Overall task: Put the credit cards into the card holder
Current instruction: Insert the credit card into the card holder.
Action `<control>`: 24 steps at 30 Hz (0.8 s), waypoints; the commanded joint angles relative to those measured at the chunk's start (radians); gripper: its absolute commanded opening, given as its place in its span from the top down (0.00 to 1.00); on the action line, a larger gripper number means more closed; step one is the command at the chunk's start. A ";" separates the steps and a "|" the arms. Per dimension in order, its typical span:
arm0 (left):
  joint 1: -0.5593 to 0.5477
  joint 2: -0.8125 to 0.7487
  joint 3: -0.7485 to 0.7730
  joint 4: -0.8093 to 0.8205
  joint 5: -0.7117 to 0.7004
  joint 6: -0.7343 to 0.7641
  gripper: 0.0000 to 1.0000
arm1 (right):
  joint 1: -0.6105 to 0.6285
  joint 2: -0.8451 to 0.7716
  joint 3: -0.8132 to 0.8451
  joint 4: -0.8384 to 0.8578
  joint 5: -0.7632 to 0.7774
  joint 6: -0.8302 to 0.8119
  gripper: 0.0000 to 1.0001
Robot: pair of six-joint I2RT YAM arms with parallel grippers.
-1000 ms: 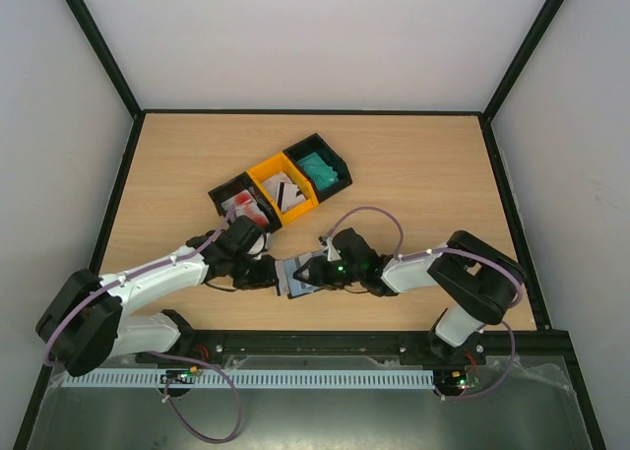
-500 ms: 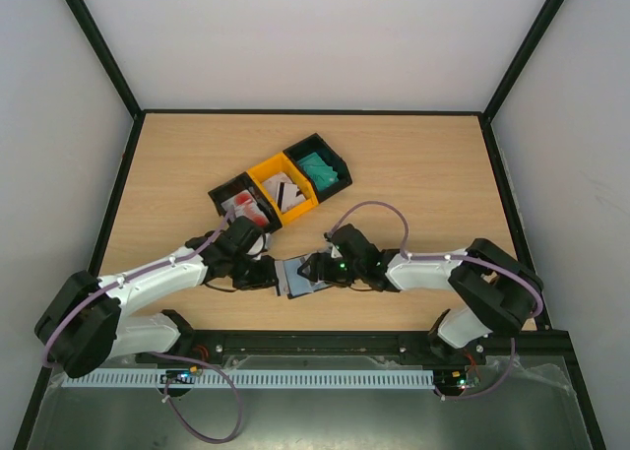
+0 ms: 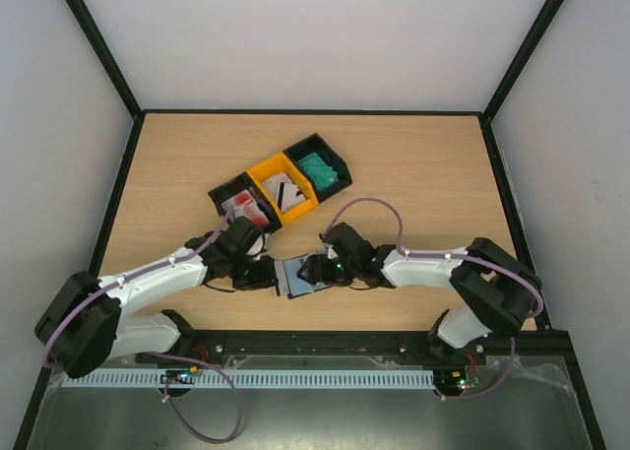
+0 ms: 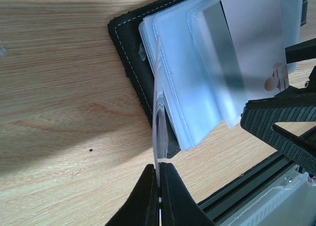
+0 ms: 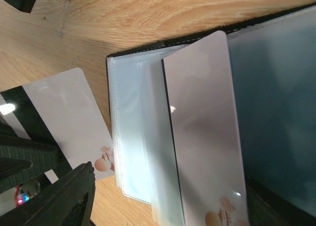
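The wooden table (image 3: 413, 174) carries everything; the left arm (image 3: 157, 273) and right arm (image 3: 423, 265) reach in from the near edge and meet just in front of a diagonal row of three bins; the far black bin (image 3: 313, 140) holds teal cards (image 3: 320, 166), the yellow bin (image 3: 300, 211) in the middle holds white cards (image 3: 285, 192), and the near black bin (image 3: 224, 186) holds red-and-white cards (image 3: 246, 209)

The card holder (image 4: 129, 53) lies open on the table between the two grippers, near the front edge, its clear pockets fanned upward; the left gripper (image 4: 159, 174) is pinched tight on a striped white card, which stands on edge beside the pockets; the right gripper (image 3: 317, 270) hangs over the holder's other side with its jaws wide apart, clamped on nothing; a plain white card (image 5: 202, 127) stands tilted among the pockets, though whether it sits inside one cannot be told; the striped white card (image 5: 64, 117), with a small reddish picture, is held beside the holder's pocket edge, just by one right finger (image 5: 59, 196), and whether they touch cannot be told
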 commanded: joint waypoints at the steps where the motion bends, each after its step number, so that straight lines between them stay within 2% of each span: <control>1: -0.004 -0.010 -0.014 -0.003 -0.003 -0.004 0.98 | 0.027 -0.024 0.028 -0.181 0.141 -0.025 0.32; 9: -0.004 -0.017 -0.019 0.003 -0.003 0.000 0.98 | 0.120 0.037 0.099 -0.257 0.235 -0.028 0.30; 18: -0.004 -0.031 -0.036 0.012 0.000 0.000 0.98 | 0.138 0.077 0.150 -0.319 0.280 -0.062 0.30; 24: -0.004 -0.033 -0.035 0.013 0.002 0.003 0.98 | 0.165 0.057 0.173 -0.379 0.446 -0.003 0.29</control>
